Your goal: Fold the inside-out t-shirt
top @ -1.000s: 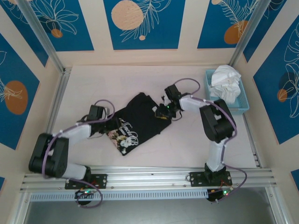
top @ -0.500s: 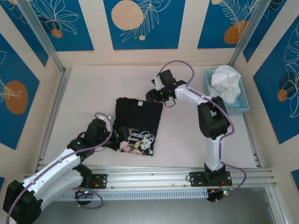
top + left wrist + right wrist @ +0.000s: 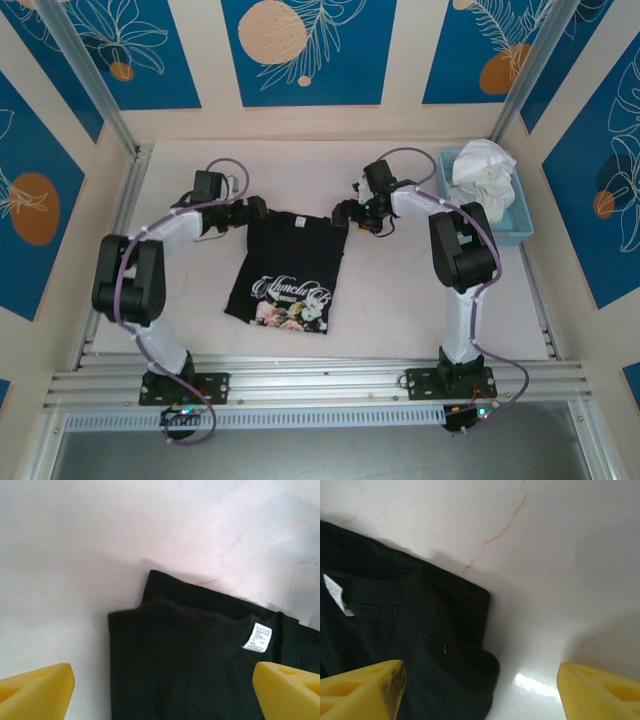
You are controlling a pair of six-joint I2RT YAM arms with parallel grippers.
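**Top external view.** The inside-out t-shirt (image 3: pixel 288 270) lies folded into a black oblong on the table (image 3: pixel 180 180), with its floral print at the end nearer the arm bases. The left gripper (image 3: pixel 255 211) sits at the shirt's far left corner and the right gripper (image 3: pixel 345 214) at its far right corner. Half a second ago the left arm was down beside the print end; it has since swung up to the collar end. The right gripper has drawn in closer to its corner, and the shirt has barely shifted. Out past the right arm's elbow stands a blue bin (image 3: pixel 515 225) holding a white garment (image 3: pixel 483 172).

**Left wrist view.** The yellow fingertips (image 3: pixel 35 690) stand wide apart. The shirt's corner lies between and ahead of them. This view adds the stacked fold edges and a white label (image 3: pixel 260 640) just ahead of the right-hand finger.

**Right wrist view.** These fingertips (image 3: pixel 600 690) are also spread wide. Rumpled black cloth runs from the left-hand finger into the gap, and bare table lies ahead of the other finger. I cannot tell whether either gripper touches the cloth.
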